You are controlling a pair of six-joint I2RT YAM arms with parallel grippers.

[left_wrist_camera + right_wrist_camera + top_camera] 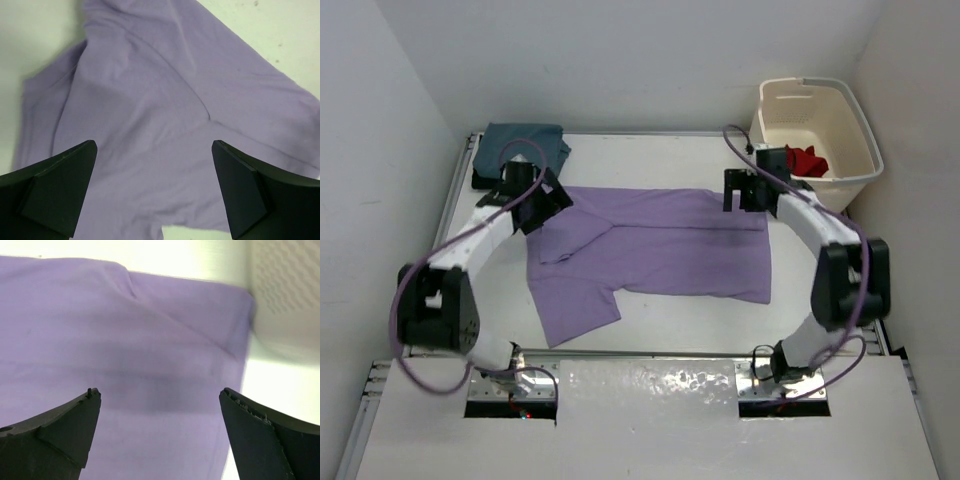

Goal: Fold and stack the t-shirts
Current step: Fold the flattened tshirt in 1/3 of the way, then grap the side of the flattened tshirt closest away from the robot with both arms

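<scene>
A: Where did we have the purple shirt point(660, 245)?

B: Spread flat on the table point(700, 325), its hem towards the basket point(855, 188) and one sleeve trailing off its near left corner. By our judgement its far side and far sleeve were already folded in.

A: And our claws?

B: Both were wide apart and held nothing. The left claw point(548, 205) hung over the purple shirt's far left shoulder, and the right claw point(745, 195) over its far right hem corner. Neither touched the cloth.

A: So we reckoned the step was to take the far edge at both ends and bring it over to the near edge.

B: Yes. To do it well we needed to lower both claws together, bite right at the edge through both layers, lift level, and lay the edge down without dragging the rest. The creases by the left shoulder wanted care, since a bite there could gather a bunch.

A: What else lay around it?

B: The teal shirt point(525, 140) sat in a pile just beyond the far left corner, close behind our left claw. The basket stood beyond the far right corner, with the red shirt point(808, 160) inside.

A: Was anything in our way?

B: Nothing lay on the purple shirt itself. The basket wall was near our right claw, so we thought a wide swing there risky.
</scene>
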